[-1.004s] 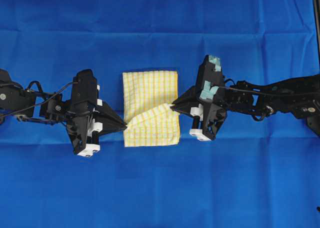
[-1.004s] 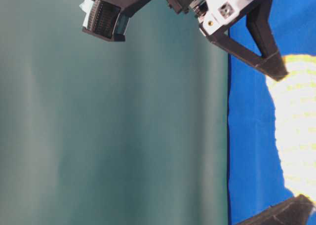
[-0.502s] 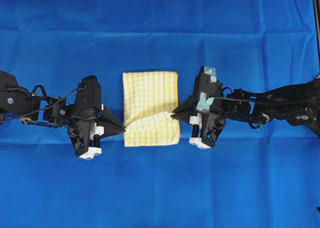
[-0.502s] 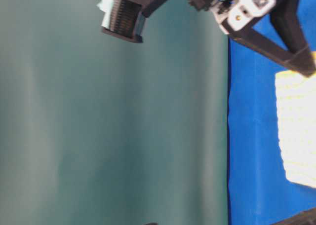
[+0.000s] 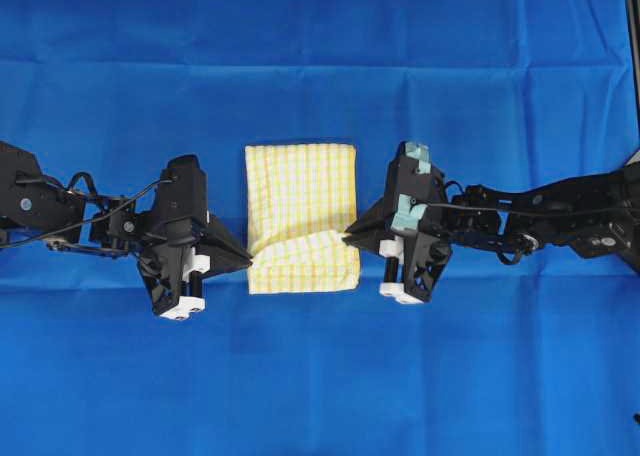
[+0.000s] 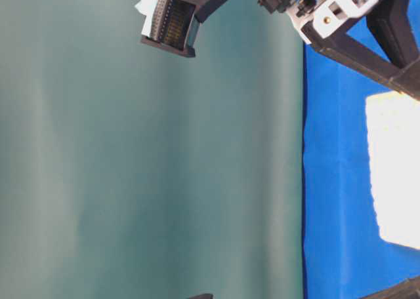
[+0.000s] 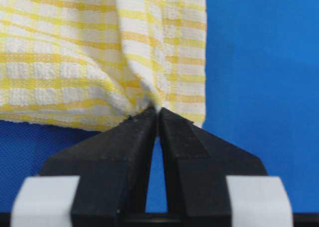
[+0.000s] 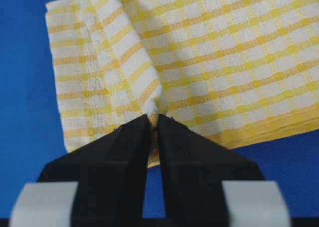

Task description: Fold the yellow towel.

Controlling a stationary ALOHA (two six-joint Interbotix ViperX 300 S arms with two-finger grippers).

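While the yellow towel [image 5: 301,217] lies on the blue cloth [image 5: 320,376] as a small folded stack, both claws hold on to it from the two sides. The left gripper [image 5: 247,258] sits at the towel's left edge, down near the bottom corner. In its wrist view the two black fingers [image 7: 129,137] are pressed almost together, with a little bunch of towel [image 7: 99,53] pinched at the tips. The right gripper [image 5: 347,233] sits at the towel's right edge, also near the bottom. Its fingers [image 8: 132,137] are close together too, with a small tuck of towel [image 8: 189,53] caught between the tips.

From above, the bottom part of the towel looks like a flap laid over the rest, with a slanted crease running between the two claws. So the fold looks nearly done, and this looks like the letting-go step.

Next, both claws need to spread apart so the cloth slips free. Then they should pull away sideways from the towel, slowly, so the flap is not dragged open.
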